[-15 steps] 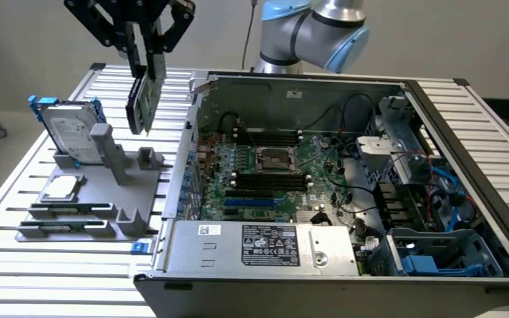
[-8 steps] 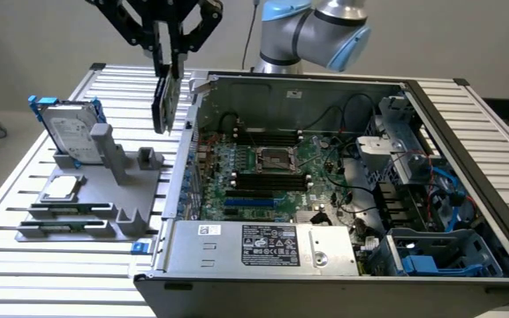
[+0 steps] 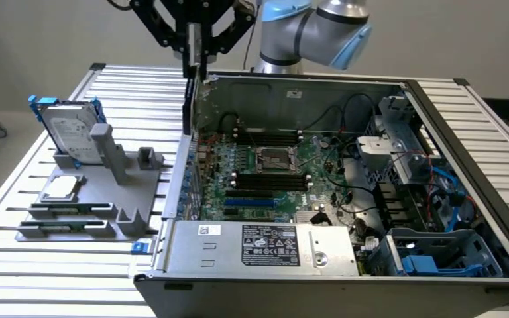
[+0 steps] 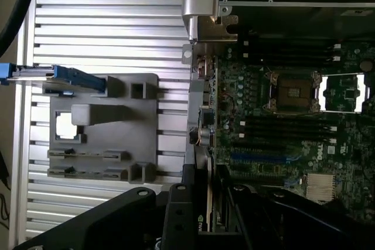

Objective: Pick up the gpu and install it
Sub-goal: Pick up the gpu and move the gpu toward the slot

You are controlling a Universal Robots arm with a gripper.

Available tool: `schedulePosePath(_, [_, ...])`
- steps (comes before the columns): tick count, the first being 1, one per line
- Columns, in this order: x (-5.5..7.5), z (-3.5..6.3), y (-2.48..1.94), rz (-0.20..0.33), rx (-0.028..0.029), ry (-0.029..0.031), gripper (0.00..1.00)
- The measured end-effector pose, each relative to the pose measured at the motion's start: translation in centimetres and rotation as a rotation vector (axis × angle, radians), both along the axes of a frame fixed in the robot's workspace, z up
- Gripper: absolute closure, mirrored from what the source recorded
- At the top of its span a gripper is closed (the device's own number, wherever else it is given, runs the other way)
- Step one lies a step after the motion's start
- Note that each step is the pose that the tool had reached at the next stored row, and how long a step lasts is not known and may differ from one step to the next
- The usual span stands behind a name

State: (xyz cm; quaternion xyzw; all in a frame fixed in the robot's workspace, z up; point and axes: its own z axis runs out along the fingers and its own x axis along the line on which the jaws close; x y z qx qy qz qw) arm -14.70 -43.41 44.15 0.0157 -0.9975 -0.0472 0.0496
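Observation:
The gpu (image 3: 189,99) hangs edge-on and upright as a thin dark card, over the rear wall of the open computer case (image 3: 466,132), at the exterior view's left side of the case. My gripper (image 3: 194,50) is shut on its upper end, high above the table. In the wrist view the gpu (image 4: 203,168) runs as a narrow strip out from between my black fingers (image 4: 176,215), with its far end over the case edge beside the motherboard (image 4: 281,121). A blue expansion slot (image 4: 263,157) lies on the board close by.
A grey parts holder (image 3: 104,192) on the slatted table (image 3: 24,278) carries a hard drive in a blue frame (image 3: 64,129), a processor (image 3: 61,187) and memory sticks (image 3: 69,209). Inside the case are a power supply (image 3: 264,245), cables and blue drive bays (image 3: 423,262).

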Motion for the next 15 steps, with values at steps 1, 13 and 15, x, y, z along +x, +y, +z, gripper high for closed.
schedulePosePath(1, [0.5,-0.12,0.0,0.0,0.0,0.0004,0.74])
schedulePosePath(13, [5.9,-2.25,0.0,0.0,0.0001,0.0008,0.74])
schedulePosePath(15, [6.8,-2.61,0.0,0.0,0.0,0.0008,0.74])
